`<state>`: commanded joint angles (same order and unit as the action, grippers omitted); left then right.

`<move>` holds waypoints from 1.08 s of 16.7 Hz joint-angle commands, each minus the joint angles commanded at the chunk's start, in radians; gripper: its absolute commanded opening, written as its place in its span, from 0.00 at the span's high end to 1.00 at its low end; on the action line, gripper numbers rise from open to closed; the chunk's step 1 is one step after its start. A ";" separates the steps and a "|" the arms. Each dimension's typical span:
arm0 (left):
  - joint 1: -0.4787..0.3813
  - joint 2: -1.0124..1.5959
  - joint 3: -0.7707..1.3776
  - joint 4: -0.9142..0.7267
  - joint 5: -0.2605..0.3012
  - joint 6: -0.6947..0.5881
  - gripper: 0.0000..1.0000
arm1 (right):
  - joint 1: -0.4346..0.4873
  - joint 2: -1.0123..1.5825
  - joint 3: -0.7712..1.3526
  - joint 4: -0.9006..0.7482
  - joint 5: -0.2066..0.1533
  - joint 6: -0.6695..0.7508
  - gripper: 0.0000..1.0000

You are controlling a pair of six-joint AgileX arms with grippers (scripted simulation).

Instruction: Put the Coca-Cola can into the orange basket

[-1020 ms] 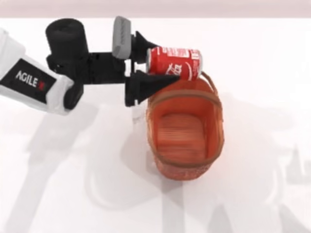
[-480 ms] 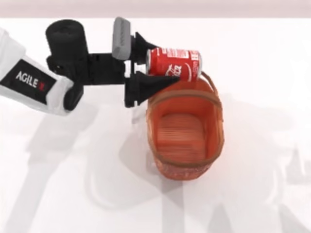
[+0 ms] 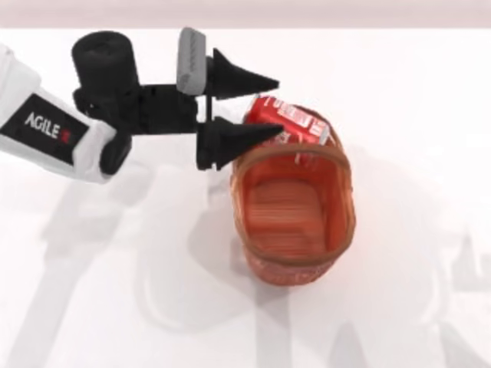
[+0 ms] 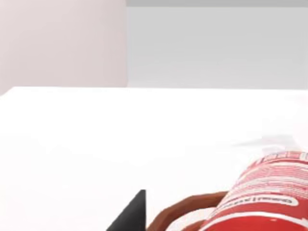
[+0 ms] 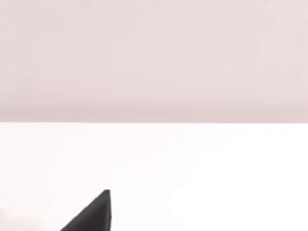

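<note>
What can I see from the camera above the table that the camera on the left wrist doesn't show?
Only the top view shows the whole orange basket, the left arm and its open left hand, with the Coca-Cola can free of the fingers, tilted at the basket's far rim. Only the left wrist view shows the wall behind the table, plus the can's label close up. Both show the can, the basket's brown rim and a black fingertip.
</note>
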<state>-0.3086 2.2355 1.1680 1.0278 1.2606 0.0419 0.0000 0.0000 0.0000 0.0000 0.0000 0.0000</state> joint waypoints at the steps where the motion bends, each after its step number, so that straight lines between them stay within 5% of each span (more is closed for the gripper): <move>1: 0.000 0.000 0.000 0.000 0.000 0.000 0.00 | 0.000 0.000 0.000 0.000 0.000 0.000 0.00; 11: -0.001 -0.012 -0.004 -0.007 -0.008 -0.002 0.00 | 0.004 0.010 0.010 -0.009 -0.001 -0.005 0.00; 14: 0.018 -0.096 -0.051 -0.057 -0.069 -0.023 0.00 | 0.040 0.097 0.097 -0.083 -0.006 -0.050 0.00; 18: 0.066 -0.332 -0.174 -0.186 -0.225 -0.067 0.00 | 0.123 0.356 0.353 -0.279 -0.011 -0.165 0.00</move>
<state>-0.2426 1.9037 0.9935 0.8419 1.0360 -0.0252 0.1230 0.3562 0.3530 -0.2791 -0.0110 -0.1649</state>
